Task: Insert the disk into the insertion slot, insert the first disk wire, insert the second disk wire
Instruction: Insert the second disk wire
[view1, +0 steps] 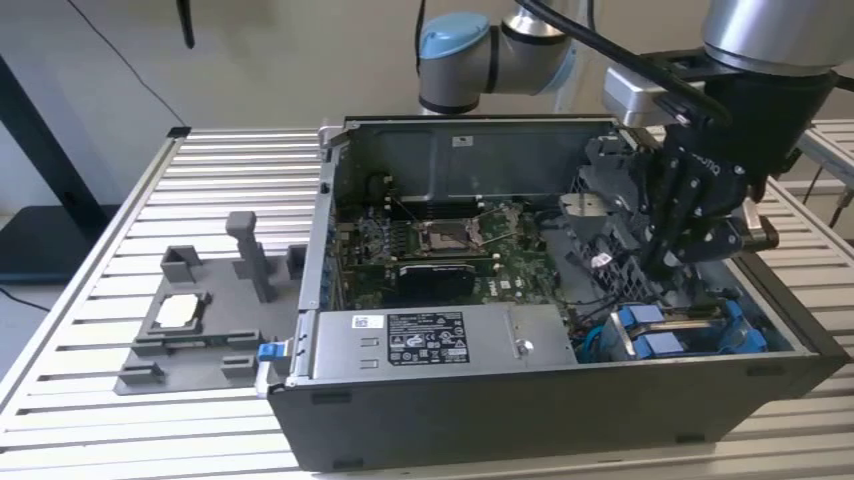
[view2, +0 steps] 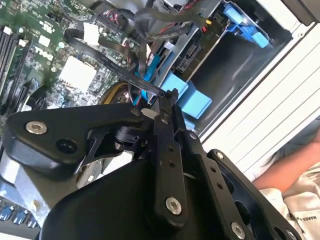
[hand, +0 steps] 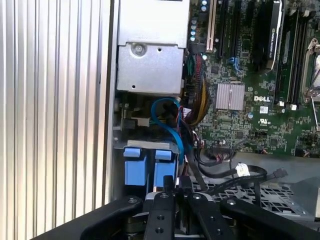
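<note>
Exterior view gives me the open computer case (view1: 561, 400) on the slatted tabletop (view1: 134, 420) — my gripper (view2: 170, 96), fingers together, appears in the second wrist view above blue drive-bay tabs (view2: 187, 97).

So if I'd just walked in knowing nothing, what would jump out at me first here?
Probably the open computer case on the slatted metal table, its green circuit board laid bare. Next, the black robot claw reaching down into the case on the exterior view's right, just above the bright blue plastic tabs of the drive bay. A grey parts holder sits outside the case on the exterior view's left.
</note>
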